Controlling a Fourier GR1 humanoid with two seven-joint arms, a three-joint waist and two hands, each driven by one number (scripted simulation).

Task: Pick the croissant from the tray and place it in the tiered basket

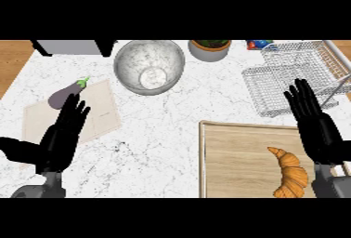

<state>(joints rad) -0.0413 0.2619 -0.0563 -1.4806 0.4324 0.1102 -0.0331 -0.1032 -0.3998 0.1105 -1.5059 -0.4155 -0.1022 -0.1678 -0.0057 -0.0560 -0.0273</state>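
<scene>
Fingers of the right hand [316, 124] are stretching out straight and apart, holding nothing, hovering over the right side of the wooden tray [233, 160] with the fingertips reaching toward the wire tiered basket [288, 76] beyond it. Just beside and below that hand, the croissant [290, 174] is lying on the tray near its lower right corner, not yet touched. It is looking golden-brown, crescent-shaped and ridged, its narrow tip pointing up-left. Judging from this, the pick is only beginning: the right hand is needing to draw back and drop down over the pastry, then curl round its thick middle before lifting it toward the basket at the upper right. Farther out, the left hand [60, 137] is resting open on the left, fingers straight, partly over a pale cutting board [103, 104] where an eggplant [67, 94] is sitting. A metal bowl [149, 65] and a potted plant [209, 49] are standing at the back of the marble counter [151, 153].
</scene>
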